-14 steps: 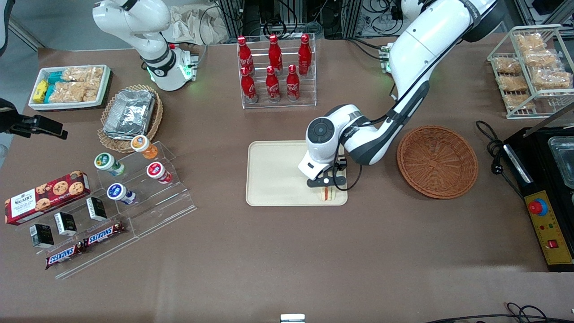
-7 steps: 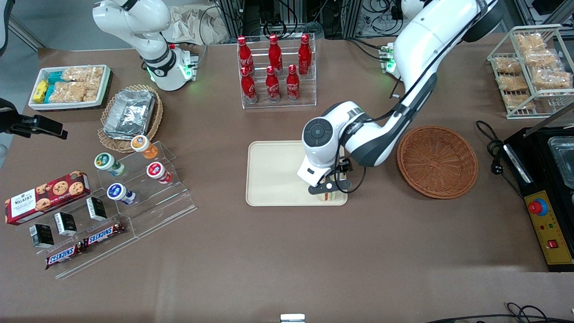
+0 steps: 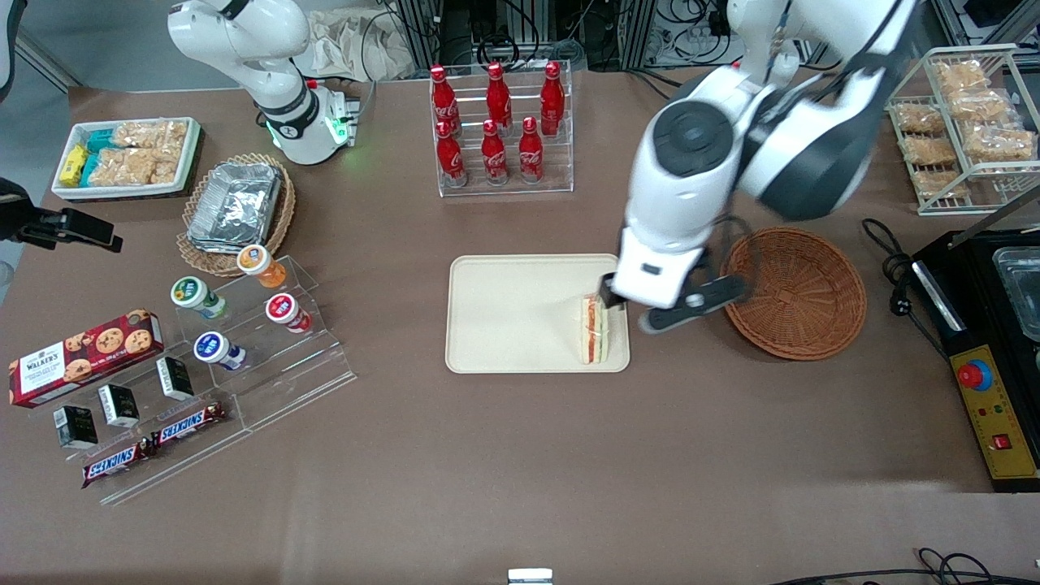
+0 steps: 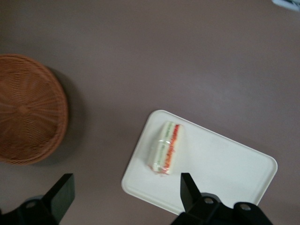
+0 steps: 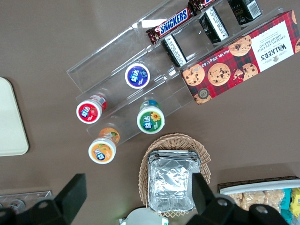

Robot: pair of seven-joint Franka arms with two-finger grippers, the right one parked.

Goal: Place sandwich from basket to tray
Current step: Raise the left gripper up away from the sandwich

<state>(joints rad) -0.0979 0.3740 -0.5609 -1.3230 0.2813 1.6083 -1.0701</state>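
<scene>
Cream tray (image 3: 504,317) now holds sandwich (image 3: 595,331) at its basket-side edge | gripper (image 3: 650,313) lifted clear, fingers wide, empty | basket (image 3: 792,292) empty | placement looks complete

Six red Coca-Cola bottles (image 3: 496,130) stand in one clear rack. Four yogurt cups (image 3: 236,305), three small black cartons (image 3: 120,404) and two Snickers bars (image 3: 154,447) fill the acrylic steps (image 3: 284,382), beside one Walker's cookie box (image 3: 81,356). One sandwich (image 3: 594,329) lies at 4 o'clock on the one tray (image 3: 504,313). There are two wicker baskets: one reddish-brown basket (image 3: 792,292), one tan basket (image 3: 276,223). One gripper (image 4: 126,178), fingers spread, hangs above the tray's edge.
</scene>
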